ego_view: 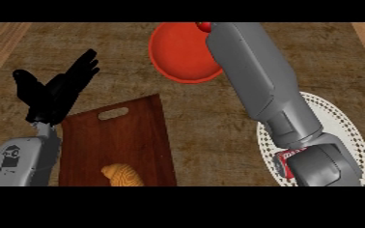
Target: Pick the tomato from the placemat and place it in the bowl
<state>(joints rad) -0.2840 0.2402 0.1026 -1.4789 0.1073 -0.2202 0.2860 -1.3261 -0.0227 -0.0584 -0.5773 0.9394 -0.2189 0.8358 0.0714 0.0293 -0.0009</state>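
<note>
Nearest the camera, at lower right of the frame, the right forearm (267,92) rises from the bottom edge and slants up across a white dotted placemat (341,118), partly covering it. Its far end reaches the upper centre, over the right rim of a red bowl (182,53). The right hand itself is hidden behind the forearm, so whether its fingers are curled or straight cannot be told. A small red patch, judged to be the tomato (204,26), shows at the top edge of the frame, just beside the tip of the forearm and over the bowl's upper right rim; whether it is held or resting there cannot be told. No tomato shows on the visible part of the placemat.

At left, the left hand (53,89) rests with fingers spread and pointing upward, holding nothing. Below it lies a dark wooden cutting board (135,125) with a handle slot, carrying a pale bread-like item (122,175) at its lower edge. All stand on a brown counter (107,43).

Risk, as a judgement: the tomato sits near the rim rather than the middle, so a release here could let it strike the edge and roll onto the counter, or the forearm could nudge the bowl.
</note>
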